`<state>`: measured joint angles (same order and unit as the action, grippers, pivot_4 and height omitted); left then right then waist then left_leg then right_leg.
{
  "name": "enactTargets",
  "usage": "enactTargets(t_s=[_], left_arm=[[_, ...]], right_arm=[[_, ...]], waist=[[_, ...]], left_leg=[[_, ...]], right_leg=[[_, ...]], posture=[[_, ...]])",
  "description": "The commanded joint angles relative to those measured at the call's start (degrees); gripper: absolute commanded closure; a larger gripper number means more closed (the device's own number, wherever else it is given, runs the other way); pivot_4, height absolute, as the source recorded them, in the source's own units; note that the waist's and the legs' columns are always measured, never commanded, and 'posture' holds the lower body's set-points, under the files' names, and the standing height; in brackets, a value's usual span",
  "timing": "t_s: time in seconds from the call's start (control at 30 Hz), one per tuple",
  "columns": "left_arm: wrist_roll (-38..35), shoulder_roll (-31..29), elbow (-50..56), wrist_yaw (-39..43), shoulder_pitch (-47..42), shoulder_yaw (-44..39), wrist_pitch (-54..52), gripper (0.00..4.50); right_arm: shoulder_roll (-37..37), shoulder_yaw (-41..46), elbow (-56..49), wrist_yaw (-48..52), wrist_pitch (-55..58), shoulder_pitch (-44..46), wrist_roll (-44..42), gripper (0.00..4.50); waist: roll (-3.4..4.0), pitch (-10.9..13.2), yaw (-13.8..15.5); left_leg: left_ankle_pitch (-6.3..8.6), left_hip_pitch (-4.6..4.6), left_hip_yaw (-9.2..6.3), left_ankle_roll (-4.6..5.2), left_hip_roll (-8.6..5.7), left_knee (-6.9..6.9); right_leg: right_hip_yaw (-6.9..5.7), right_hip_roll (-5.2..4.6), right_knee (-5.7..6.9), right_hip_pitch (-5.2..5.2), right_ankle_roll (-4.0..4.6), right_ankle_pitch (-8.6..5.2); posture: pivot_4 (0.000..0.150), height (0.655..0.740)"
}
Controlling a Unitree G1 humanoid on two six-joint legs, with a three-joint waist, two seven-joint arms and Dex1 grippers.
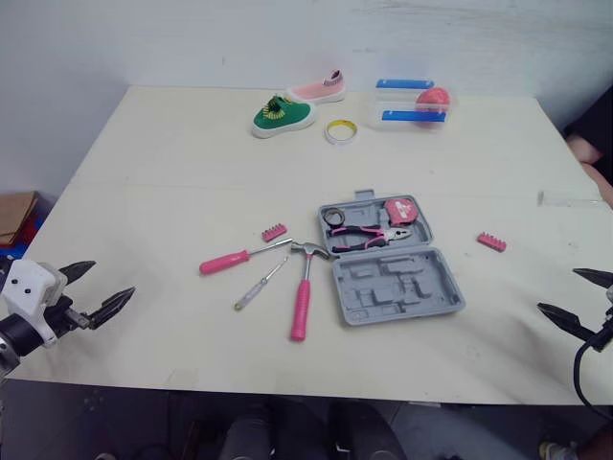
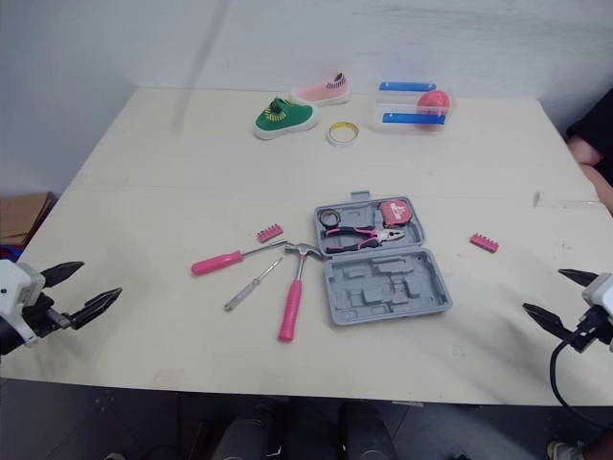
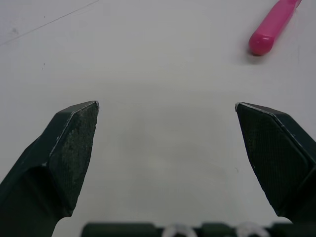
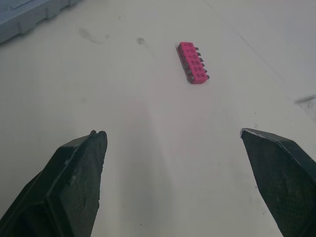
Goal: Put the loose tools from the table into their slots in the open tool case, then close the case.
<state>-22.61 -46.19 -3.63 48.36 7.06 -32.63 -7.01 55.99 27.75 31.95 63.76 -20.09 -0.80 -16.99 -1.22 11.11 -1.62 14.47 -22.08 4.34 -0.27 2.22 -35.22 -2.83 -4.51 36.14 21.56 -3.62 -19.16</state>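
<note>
The grey tool case (image 1: 391, 261) lies open mid-table, with pink pliers (image 1: 369, 237) and a tape measure (image 1: 399, 210) in its far half. Left of it lie a pink-handled hammer (image 1: 302, 304), a pink screwdriver (image 1: 238, 257), a small clear-handled screwdriver (image 1: 255, 287) and a pink bit holder (image 1: 274, 232). A second pink bit holder (image 1: 491, 241) lies right of the case, also in the right wrist view (image 4: 193, 68). My left gripper (image 1: 98, 290) hangs open at the front left edge. My right gripper (image 1: 577, 299) is open at the front right edge.
At the table's far side sit a green shoe (image 1: 282, 114), a pink shoe (image 1: 321, 88), a roll of tape (image 1: 340, 130) and a clear box with blue bars and a pink ball (image 1: 414, 103). A person's hand (image 1: 586, 149) rests at the right edge.
</note>
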Motion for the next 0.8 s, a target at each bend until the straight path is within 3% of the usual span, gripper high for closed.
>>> enactTargets(t_s=[0.03, 0.07, 0.13, 0.27, 0.43, 0.57, 0.8], left_arm=[[-1.65, 0.07, 5.72, -0.24, -1.63, 1.48, -1.55, 0.02], [-1.53, 0.27, 7.45, -0.62, -2.24, 2.59, -2.12, 0.02], [-1.21, 0.74, 11.16, -0.93, -3.51, 5.54, -3.07, 0.55], [-0.72, 2.12, 16.95, -1.75, -7.75, 12.55, -5.73, 2.09], [1.05, 6.15, 24.03, -4.51, -14.93, 24.72, -11.44, 4.39], [2.16, 10.27, 25.09, -7.58, -18.4, 30.97, -15.78, 4.5], [6.9, 16.83, 20.52, -10.38, -23.93, 41.36, -20.54, 4.5]], right_arm=[[-0.51, 0.37, -1.77, 0.33, 1.33, 1.29, -2.34, 0.0], [-0.94, -0.03, -3.12, 0.69, 2.58, 1.65, -3.11, 0.0], [-1.8, -0.92, -6.66, 1.32, 4.97, 1.92, -4.48, 0.0], [-3.6, -3.53, -14.39, 2.4, 8.8, 1.65, -6.1, 0.0], [-6.38, -7.52, -21.83, 0.45, 13.01, 2.96, -6.09, 2.25], [-7.59, -11.04, -23.63, -3.16, 14.17, 5.87, -2.39, 4.43], [-7.78, -16.27, -21.3, -8.56, 15.92, 14.1, 3.99, 4.47]], waist=[[0.0, 0.0, 0.01], [0.0, 0.0, 0.02], [0.0, 0.0, 0.04], [0.01, 0.0, 0.11], [0.01, 0.0, 0.15], [0.01, 0.0, 0.01], [0.01, 0.0, 0.23]], left_leg=[[0.0, 0.0, 0.0, 0.0, 0.0, 0.0], [0.0, 0.0, 0.0, 0.0, 0.0, 0.0], [0.0, 0.0, 0.0, 0.0, 0.0, -0.03], [-0.02, 0.0, 0.0, 0.0, 0.0, -0.04], [-0.03, -0.04, -0.01, -0.01, -0.01, -0.24], [-0.02, -0.04, 0.02, -0.03, -0.01, -0.36], [-0.05, -0.07, 0.01, -0.07, -0.01, -0.61]], right_leg=[[0.0, 0.0, 0.0, 0.0, 0.0, 0.0], [0.0, 0.0, 0.01, 0.0, 0.0, 0.0], [0.01, 0.0, 0.04, -0.01, -0.02, 0.01], [0.01, 0.03, 0.07, -0.01, -0.03, 0.02], [0.02, 0.06, 0.25, -0.01, -0.07, 0.04], [0.06, 0.11, 0.34, 0.0, -0.1, 0.04], [0.07, 0.15, 0.43, -0.01, -0.1, 0.04]], posture=[[0.15, 0.74], [0.15, 0.74], [0.15, 0.74], [0.15, 0.74], [0.15, 0.74], [0.15, 0.74], [0.15, 0.74]])
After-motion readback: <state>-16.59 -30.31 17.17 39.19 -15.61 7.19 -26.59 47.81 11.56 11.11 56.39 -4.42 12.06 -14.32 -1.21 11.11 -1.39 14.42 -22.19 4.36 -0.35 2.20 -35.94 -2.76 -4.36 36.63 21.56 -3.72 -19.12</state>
